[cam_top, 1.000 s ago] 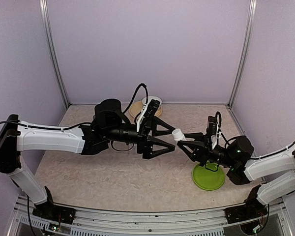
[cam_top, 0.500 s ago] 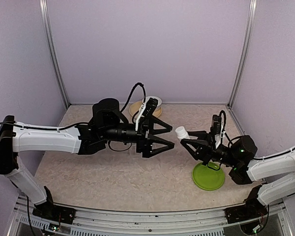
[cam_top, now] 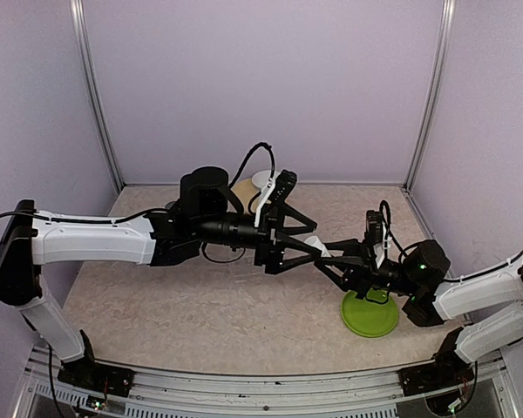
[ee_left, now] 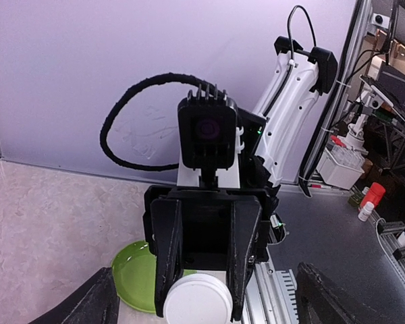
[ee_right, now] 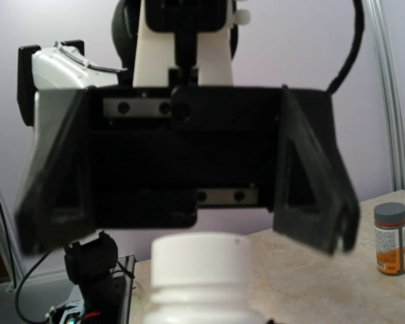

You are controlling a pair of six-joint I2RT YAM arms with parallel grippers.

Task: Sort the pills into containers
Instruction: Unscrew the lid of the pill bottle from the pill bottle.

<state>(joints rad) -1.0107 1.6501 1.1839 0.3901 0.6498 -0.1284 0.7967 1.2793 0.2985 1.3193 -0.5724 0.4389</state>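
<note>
Top view: right gripper (cam_top: 328, 254) clamped on white plastic screw-cap bottle (cam_top: 316, 246), offering it cap-first to left gripper (cam_top: 309, 246), whose jaws stand wide either side of the cap, likely to unscrew it. Left wrist: cap face-on, flat round green plate (ee_left: 131, 280) below. Right wrist: small amber grey-capped bottle (ee_right: 391, 239) standing on the table (unseen elsewhere). No pills, no clear compartment box in any view

The left arm (cam_top: 96, 241) is stretched out from the tabletop's left edge toward the middle, left gripper (cam_top: 316, 242) level, fingers spread wide. Facing it, the right arm (cam_top: 479, 292) reaches in from the right edge, right gripper (cam_top: 327, 255) clamped on a white plastic bottle (ee_left: 197, 299), the two grippers nose to nose.
</note>
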